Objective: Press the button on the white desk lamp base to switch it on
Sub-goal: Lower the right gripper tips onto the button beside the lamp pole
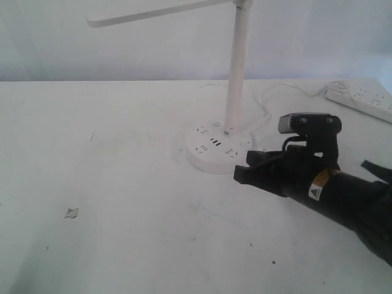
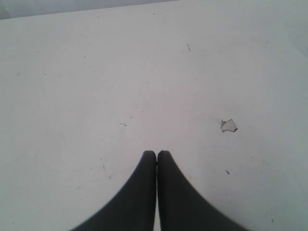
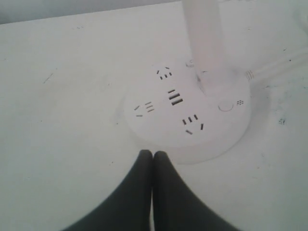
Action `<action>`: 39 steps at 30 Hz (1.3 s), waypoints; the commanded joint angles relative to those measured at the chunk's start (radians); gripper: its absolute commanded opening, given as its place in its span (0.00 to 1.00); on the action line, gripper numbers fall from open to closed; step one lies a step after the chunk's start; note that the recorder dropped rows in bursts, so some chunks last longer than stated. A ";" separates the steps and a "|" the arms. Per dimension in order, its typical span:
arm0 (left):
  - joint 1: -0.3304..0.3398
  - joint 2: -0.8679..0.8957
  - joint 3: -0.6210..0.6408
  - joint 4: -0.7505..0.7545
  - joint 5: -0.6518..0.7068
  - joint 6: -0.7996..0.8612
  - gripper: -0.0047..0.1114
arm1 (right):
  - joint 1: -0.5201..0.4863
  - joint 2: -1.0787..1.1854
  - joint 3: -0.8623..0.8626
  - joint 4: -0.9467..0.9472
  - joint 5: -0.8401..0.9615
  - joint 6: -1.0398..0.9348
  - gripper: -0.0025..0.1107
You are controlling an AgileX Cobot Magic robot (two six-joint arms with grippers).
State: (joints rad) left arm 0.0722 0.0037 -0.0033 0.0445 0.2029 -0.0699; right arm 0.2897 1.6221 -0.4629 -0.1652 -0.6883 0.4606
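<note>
The white desk lamp base [image 1: 215, 149] [image 3: 185, 115] is a round disc with socket slots and dark USB ports; its slim pole [image 1: 236, 67] [image 3: 204, 43] rises to a long flat head bar [image 1: 153, 13]. A small round button [image 3: 224, 105] sits on the disc beside the pole. My right gripper [image 1: 240, 173] [image 3: 153, 155] is shut and empty, its tips just short of the base's near rim, low over the table. My left gripper [image 2: 156, 155] is shut and empty over bare table, and does not show in the exterior view.
A long white power strip [image 1: 362, 100] lies at the back right, and a white cable [image 1: 269, 101] [image 3: 274, 67] runs from the base toward it. A small paper scrap [image 1: 72, 212] [image 2: 229, 126] lies on the white table at the left.
</note>
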 commanded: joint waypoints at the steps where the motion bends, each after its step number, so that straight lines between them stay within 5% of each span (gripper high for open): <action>1: -0.005 -0.004 0.003 -0.007 -0.001 -0.001 0.04 | 0.000 0.039 -0.128 0.002 0.195 -0.009 0.02; 8: -0.005 -0.004 0.003 -0.007 -0.001 -0.001 0.04 | 0.000 0.127 -0.353 -0.027 0.498 -0.012 0.02; 18: -0.005 -0.004 0.003 -0.007 -0.001 -0.001 0.04 | 0.000 0.250 -0.555 -0.039 0.676 -0.012 0.02; 39: -0.005 -0.004 0.003 -0.007 -0.001 -0.001 0.04 | -0.090 0.329 -0.624 -0.026 0.695 -0.008 0.02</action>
State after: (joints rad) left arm 0.0722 0.0037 -0.0033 0.0445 0.2029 -0.0699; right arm 0.2179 1.9504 -1.0838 -0.1960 0.0230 0.4606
